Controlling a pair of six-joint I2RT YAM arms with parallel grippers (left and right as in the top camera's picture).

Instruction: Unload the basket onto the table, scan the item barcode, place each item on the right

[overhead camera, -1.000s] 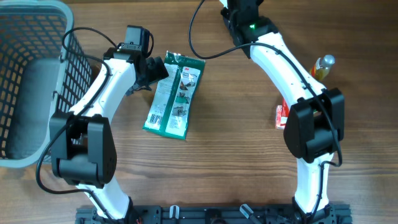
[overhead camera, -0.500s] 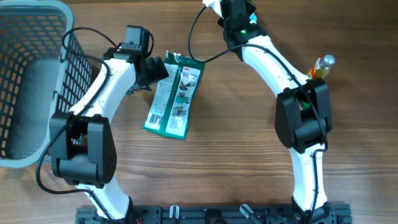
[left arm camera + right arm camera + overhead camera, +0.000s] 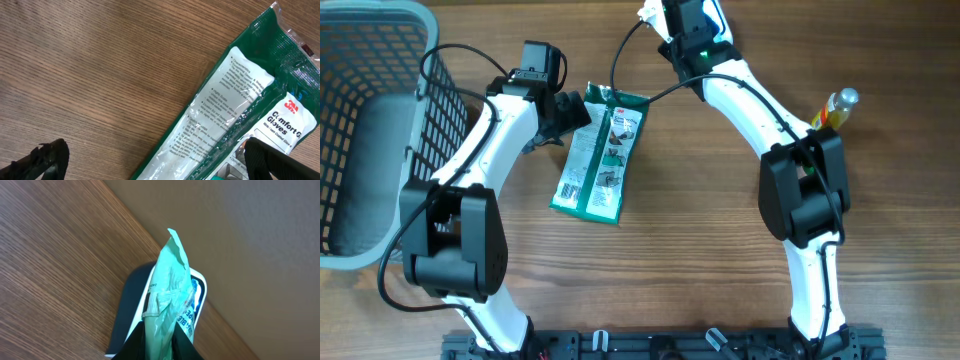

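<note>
1. The left arm (image 3: 490, 140) rises from the near table edge and bends toward the far middle.
2. The left gripper (image 3: 568, 113) points nearly straight down, low over the table, with its jaws spread wide.
3. The right arm (image 3: 755, 95) stretches far forward and leans left, its wrist at the far edge.
4. The right gripper (image 3: 159, 345) has its jaws nearly together, pinching a pale green packet (image 3: 170, 285).

The table (image 3: 700, 230) is seen in brown wood with a fine darker grain. The glove pack (image 3: 600, 150) is printed in dark green, with a white text panel and clear film. A pale green packet (image 3: 170, 295) with blue lettering is shown. The basket (image 3: 380, 10) is coloured grey, the arms (image 3: 495, 135) white with black joints, and the bottle (image 3: 835, 105) yellow with a silver cap.
</note>
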